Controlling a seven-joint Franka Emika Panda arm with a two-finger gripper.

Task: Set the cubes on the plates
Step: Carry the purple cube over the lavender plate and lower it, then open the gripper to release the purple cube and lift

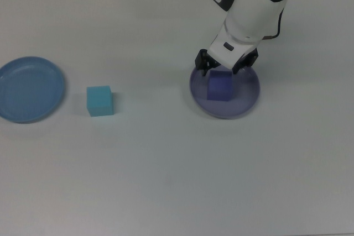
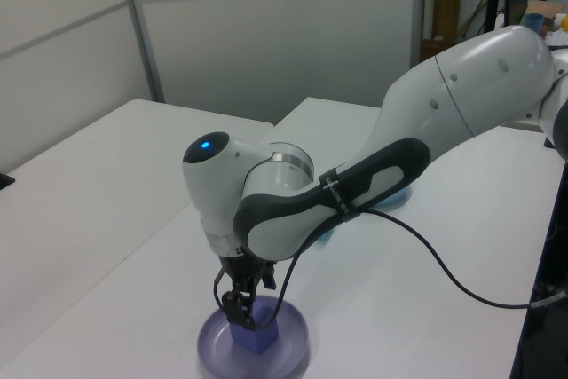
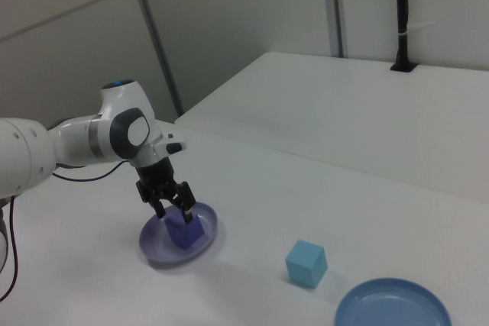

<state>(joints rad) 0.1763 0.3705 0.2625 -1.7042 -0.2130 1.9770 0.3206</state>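
One cube down: purple cube (image 1: 219, 88) on lavender plate (image 1: 248, 101), end effector (image 1: 224, 68) spread apart above; cyan cube (image 1: 100, 101) well toward the top view's left.

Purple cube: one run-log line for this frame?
purple cube: on lavender plate | gripper: open, above it | cyan cube: on table | blue plate: empty
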